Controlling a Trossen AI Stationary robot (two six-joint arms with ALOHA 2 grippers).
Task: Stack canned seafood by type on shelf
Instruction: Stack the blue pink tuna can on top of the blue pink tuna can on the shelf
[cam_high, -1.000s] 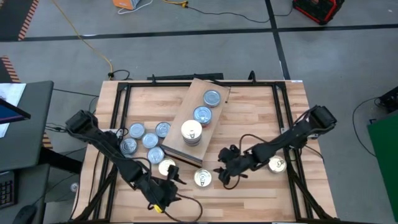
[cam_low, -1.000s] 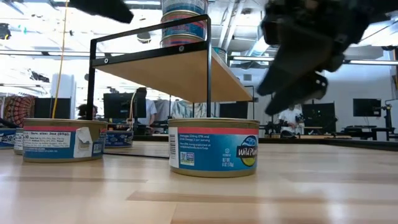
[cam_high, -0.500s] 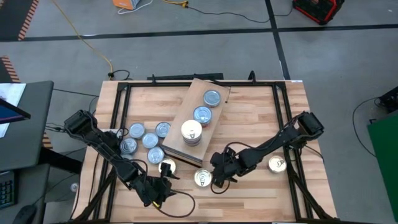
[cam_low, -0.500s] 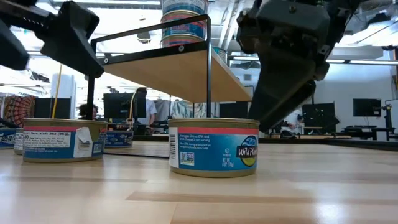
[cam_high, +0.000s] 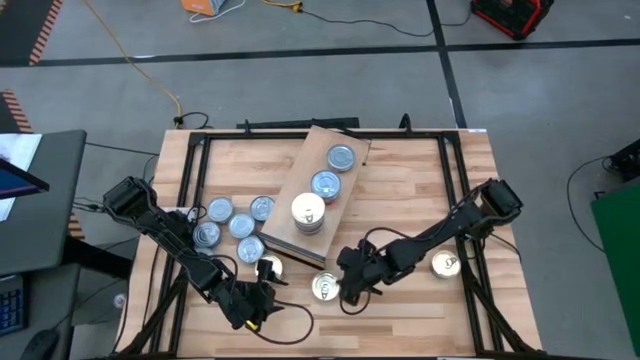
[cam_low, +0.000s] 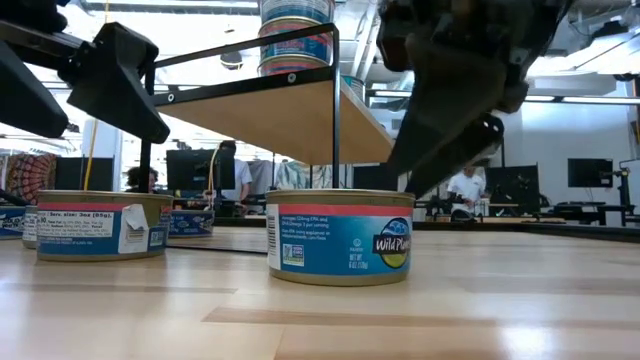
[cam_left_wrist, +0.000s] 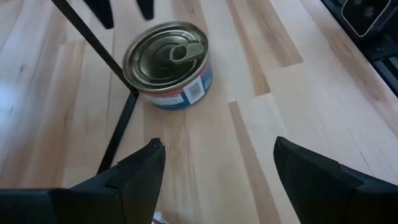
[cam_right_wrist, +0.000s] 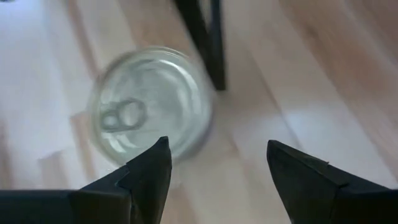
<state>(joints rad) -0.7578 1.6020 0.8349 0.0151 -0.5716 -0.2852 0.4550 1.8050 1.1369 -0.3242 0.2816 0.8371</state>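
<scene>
Right end effector (cam_high: 345, 283), open and empty, beside pull-tab tin (cam_high: 326, 288): straddle the rim squarely before closing; left end effector (cam_high: 258, 300) waits open

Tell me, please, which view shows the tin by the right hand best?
The low view: the tin fills mid-frame, label readable. The right wrist view shows its lid blurred; the high view shows it small beside the open right hand.

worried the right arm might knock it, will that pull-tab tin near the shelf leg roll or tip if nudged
Probably neither: the flat round pull-tab tin with the blue label sits squat on its base, much wider than tall, so it should slide on the smooth slatted wooden tabletop. Its rigid metal wall likely will not dent. The right gripper's open fingers hover close.
</scene>
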